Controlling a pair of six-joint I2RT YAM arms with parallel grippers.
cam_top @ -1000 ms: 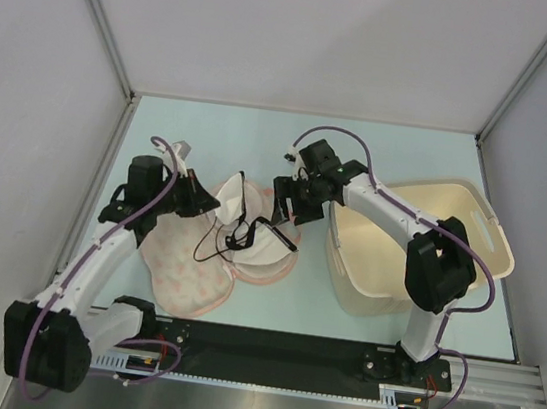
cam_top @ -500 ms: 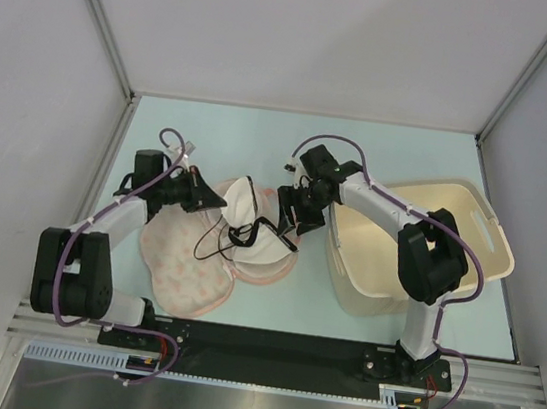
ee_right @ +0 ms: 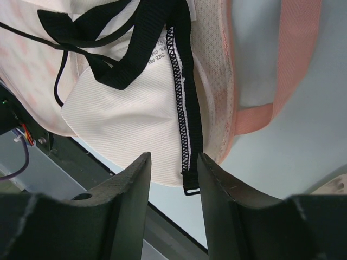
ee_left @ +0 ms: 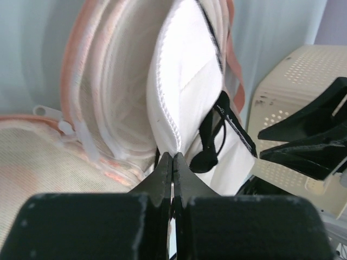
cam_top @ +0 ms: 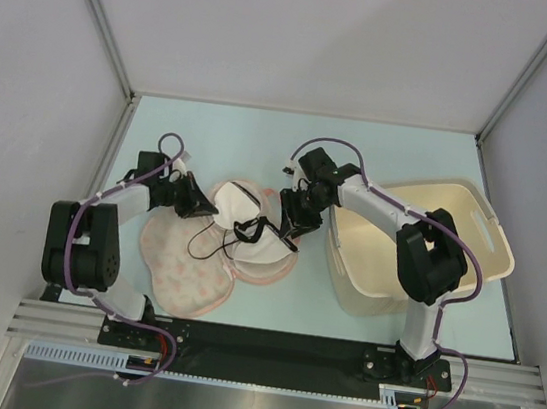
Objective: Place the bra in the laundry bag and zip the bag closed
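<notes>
Top view: the bra (cam_top: pixel 250 232) lies on the laundry bag (cam_top: pixel 183 278), left of the desk's centre. The basket (cam_top: pixel 452 228) stands by the right edge.
Left wrist view: my left gripper (ee_left: pixel 172 158) is pinched tight on the bra's cup edge.
Right wrist view: my right gripper (ee_right: pixel 173 165) stands narrowly parted, with the bra's black-edged band between its fingers.

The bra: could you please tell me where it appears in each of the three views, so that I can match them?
Top external: the bra is mid-picture, lying on the laundry bag.
Left wrist: bra upper middle, its edge pinched by the left gripper.
Right wrist: bra centre-left, its black edge between the open right gripper.
Shared landmark: the laundry bag's peach fabric.
</notes>
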